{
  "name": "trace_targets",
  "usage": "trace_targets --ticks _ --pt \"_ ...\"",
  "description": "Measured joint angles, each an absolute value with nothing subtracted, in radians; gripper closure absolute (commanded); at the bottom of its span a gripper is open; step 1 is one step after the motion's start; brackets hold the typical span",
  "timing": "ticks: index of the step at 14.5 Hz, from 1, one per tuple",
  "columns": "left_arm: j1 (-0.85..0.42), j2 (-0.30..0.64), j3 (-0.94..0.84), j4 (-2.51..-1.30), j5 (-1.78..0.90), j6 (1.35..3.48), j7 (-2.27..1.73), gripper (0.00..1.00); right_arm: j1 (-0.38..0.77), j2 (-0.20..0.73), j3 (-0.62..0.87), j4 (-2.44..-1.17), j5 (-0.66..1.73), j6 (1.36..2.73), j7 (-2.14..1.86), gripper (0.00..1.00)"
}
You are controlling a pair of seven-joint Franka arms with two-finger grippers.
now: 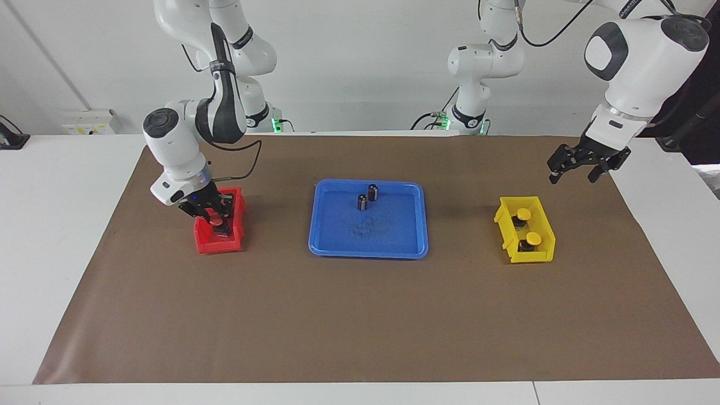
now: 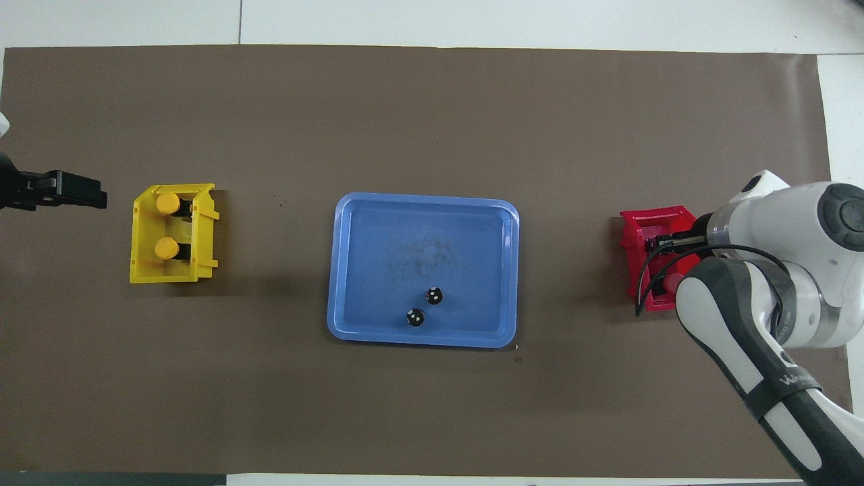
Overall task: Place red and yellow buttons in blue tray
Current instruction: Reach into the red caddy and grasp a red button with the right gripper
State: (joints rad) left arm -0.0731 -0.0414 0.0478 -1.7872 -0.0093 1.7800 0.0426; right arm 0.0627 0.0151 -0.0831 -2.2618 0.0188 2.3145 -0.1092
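- Broadly, a brown mat (image 1: pixel 360 315) covers most of the white table (image 1: pixel 50 236), filling the middle of both views.
- Next in size, the blue tray (image 1: pixel 368 250) sits at the centre of the frame in both views; on its floor, two dark capless cylinders (image 1: pixel 367 197) stand upright and close together, near the tray's top edge in the facing view.
- The right arm (image 1: pixel 185 135) comes down from the upper left of the facing view into the red bin (image 1: pixel 203 243) at centre left.
- The left arm (image 1: pixel 635 62) occupies the upper right of the facing view and waits.
- The yellow bin (image 1: pixel 531 256) lies at centre right of the facing view, with two yellow buttons (image 1: pixel 524 214) in it, one above the other in the frame.
- The right gripper (image 1: pixel 216 220) is down inside the red bin, its fingers pressed together on a red button (image 1: pixel 216 221); the red cap shows between the fingertips. Whether a second red button lies in the bin I cannot tell, as the gripper covers it.
- The left gripper (image 1: pixel 574 174) hangs with fingers spread, holding nothing, above and to the right of the yellow bin in the facing view, well clear of the yellow buttons.
- No button is in the blue tray; the pinched red one lies well to the tray's left in the facing view.
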Motion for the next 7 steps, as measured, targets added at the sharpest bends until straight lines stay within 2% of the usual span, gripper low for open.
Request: trace_targets --ticks 4,7 --pt "-0.074 -0.044 0.045 -1.787 -0.009 1.769 0.043 0.00 0.074 0.029 -0.082 -2.070 0.019 2.074 -0.110 0.75" --pt "-0.074 -0.044 0.046 -1.788 -0.009 1.769 0.043 0.00 0.167 0.079 -0.079 -1.876 0.024 1.941 -0.003 0.75"
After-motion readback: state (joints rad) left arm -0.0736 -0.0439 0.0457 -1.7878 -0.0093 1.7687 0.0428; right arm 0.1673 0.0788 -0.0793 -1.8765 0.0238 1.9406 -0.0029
